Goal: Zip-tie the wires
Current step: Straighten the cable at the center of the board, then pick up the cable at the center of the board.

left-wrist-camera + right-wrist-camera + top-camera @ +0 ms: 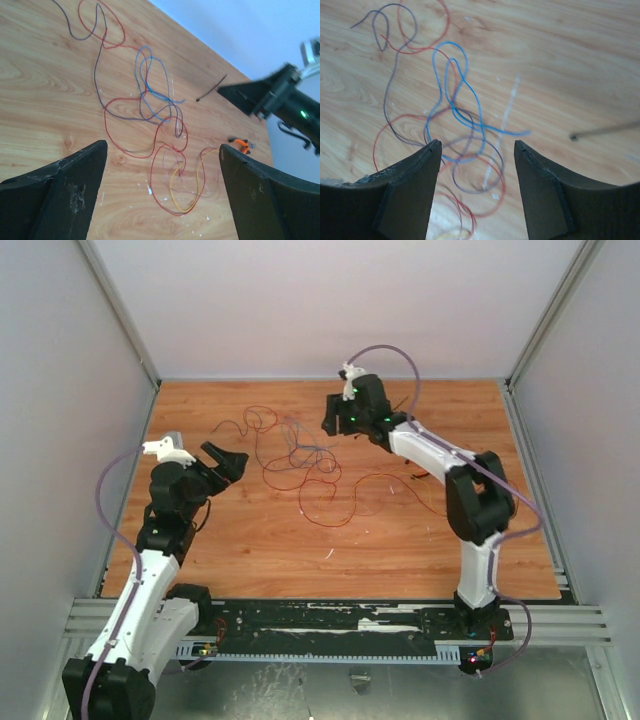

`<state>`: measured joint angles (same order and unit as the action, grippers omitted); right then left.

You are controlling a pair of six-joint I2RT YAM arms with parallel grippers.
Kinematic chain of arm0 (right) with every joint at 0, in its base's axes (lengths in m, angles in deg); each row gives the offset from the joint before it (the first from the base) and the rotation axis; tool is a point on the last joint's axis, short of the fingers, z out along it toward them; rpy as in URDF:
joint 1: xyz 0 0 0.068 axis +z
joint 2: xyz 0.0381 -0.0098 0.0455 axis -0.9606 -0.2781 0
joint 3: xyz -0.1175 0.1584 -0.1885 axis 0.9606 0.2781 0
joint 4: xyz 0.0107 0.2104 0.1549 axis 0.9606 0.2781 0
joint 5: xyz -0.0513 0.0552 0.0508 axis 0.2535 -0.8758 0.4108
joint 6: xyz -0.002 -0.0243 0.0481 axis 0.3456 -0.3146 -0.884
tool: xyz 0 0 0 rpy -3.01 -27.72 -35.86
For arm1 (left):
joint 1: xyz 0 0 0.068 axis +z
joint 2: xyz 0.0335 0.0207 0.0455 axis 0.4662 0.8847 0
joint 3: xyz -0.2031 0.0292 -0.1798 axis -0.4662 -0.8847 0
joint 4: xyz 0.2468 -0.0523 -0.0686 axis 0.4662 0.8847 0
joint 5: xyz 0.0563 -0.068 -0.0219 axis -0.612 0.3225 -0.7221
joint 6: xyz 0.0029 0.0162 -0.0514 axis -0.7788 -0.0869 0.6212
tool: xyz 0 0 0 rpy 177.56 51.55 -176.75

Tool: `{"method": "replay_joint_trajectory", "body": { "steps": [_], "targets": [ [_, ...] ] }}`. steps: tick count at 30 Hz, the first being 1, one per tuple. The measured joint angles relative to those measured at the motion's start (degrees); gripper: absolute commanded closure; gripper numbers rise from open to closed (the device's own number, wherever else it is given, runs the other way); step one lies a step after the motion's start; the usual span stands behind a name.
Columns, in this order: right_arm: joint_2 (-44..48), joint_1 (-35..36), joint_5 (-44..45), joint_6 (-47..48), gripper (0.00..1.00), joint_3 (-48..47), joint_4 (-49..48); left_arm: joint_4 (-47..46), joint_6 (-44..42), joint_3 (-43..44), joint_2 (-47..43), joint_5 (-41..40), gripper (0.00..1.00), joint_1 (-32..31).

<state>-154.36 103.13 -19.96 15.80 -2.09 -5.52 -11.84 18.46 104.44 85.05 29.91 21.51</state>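
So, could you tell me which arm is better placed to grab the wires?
Probably right: the right gripper hangs open above the wires; the left gripper, also open, sits to their side.

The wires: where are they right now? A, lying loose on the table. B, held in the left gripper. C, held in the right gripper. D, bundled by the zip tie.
A: the wires sprawl in loose loops on the table, and both the left gripper and the right gripper stand open and empty.

Wires (300,465) lie on table (420,550) (zip tie (211,89) nearby).
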Motion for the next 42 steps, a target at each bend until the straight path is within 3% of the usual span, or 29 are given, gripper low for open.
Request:
{"method": "replay_joint_trajectory", "body": {
  "steps": [10,15,17,20,23,27,32,42],
  "targets": [
    [-27.8,1.6,-5.2,2.3,0.39,-30.0,4.7,0.3,0.0,-2.6,0.6,8.1,0.02,3.2],
    [-33.6,2.1,-6.6,3.0,0.44,-35.4,7.8,0.3,0.0,-2.8,1.2,9.1,0.01,3.5],
    [-34.2,2.4,-6.8,3.5,0.54,-35.4,8.5,0.2,0.0,-2.8,1.4,9.2,0.02,3.6],
    [-34.2,3.0,-7.2,4.0,0.80,-35.4,8.7,-0.3,0.0,-2.9,1.7,9.6,0.02,3.6],
    [-34.2,3.4,-7.5,4.5,0.99,-35.4,8.6,-0.9,0.0,-3.0,2.2,9.9,0.02,3.6],
    [-34.2,3.7,-7.4,5.3,1.00,-37.3,10.9,-1.3,0.0,-3.5,2.8,10.3,0.02,3.6],
    [-33.5,4.0,-6.1,7.4,1.00,-48.0,14.3,-2.4,0.0,-3.3,5.2,11.4,0.02,3.7],
    [-16.3,4.0,-4.5,13.3,1.00,-53.2,4.8,-4.6,0.0,3.2,11.4,12.9,0.02,4.3]
  ]
}}
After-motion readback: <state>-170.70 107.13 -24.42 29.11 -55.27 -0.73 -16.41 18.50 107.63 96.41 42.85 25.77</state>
